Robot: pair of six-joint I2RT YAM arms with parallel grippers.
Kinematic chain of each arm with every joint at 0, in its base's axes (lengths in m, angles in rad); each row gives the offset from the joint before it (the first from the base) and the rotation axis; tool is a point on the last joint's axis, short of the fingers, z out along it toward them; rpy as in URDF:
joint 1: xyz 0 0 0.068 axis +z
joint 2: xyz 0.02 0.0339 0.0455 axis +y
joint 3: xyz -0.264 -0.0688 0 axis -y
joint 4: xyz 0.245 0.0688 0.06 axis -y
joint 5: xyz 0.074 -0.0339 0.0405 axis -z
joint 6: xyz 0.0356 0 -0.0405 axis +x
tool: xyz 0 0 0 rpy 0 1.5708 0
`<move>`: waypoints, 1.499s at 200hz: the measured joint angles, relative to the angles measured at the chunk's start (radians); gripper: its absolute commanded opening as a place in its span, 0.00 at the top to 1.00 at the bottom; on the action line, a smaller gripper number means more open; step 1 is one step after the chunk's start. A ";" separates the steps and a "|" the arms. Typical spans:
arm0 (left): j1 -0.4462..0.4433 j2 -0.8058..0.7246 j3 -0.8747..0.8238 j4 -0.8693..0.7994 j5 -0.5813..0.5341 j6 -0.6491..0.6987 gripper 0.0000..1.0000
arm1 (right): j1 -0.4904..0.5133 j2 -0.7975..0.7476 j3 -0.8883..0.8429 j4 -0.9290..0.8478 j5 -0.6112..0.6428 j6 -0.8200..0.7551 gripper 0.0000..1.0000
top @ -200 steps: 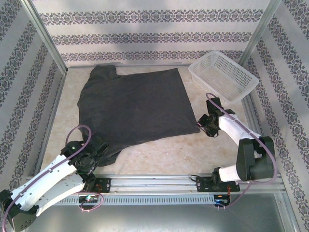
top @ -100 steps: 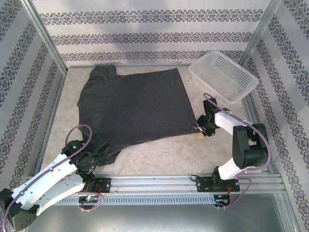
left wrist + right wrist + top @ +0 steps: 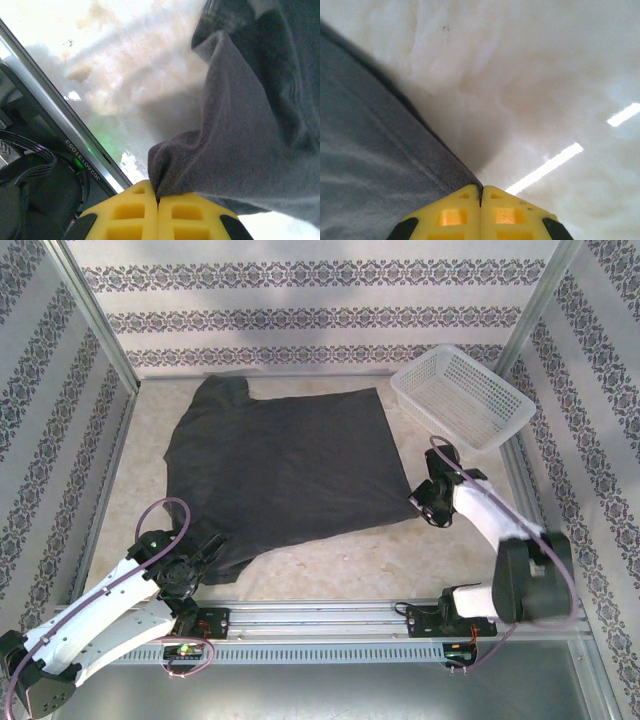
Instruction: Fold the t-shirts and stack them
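The right hand [image 3: 424, 502] has closed on the near right corner of the t-shirt [image 3: 280, 465]; the left hand [image 3: 195, 562] pinches its near left corner. It lies spread flat on the desk [image 3: 350, 560], not yet folded; all folding and stacking remain.

Pale marbled table [image 3: 350, 560]. One dark grey t-shirt [image 3: 280, 470] spread mostly flat across it, white mesh basket [image 3: 462, 395] in the far right corner.

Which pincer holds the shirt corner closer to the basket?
The right pincer, clamped on the t-shirt corner near the basket; the left pincer grips the opposite corner.
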State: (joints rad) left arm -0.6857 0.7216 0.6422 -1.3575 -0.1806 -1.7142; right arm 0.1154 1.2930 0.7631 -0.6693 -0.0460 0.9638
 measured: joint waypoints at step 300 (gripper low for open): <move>0.622 0.615 0.491 0.640 0.065 0.716 1.00 | 0.018 0.491 0.614 -0.045 0.005 0.007 1.00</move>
State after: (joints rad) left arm -0.0639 1.3369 1.1336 -0.7177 -0.1158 -0.9977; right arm 0.1329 1.7840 1.3769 -0.7139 -0.0414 0.9707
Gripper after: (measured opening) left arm 0.048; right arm 0.055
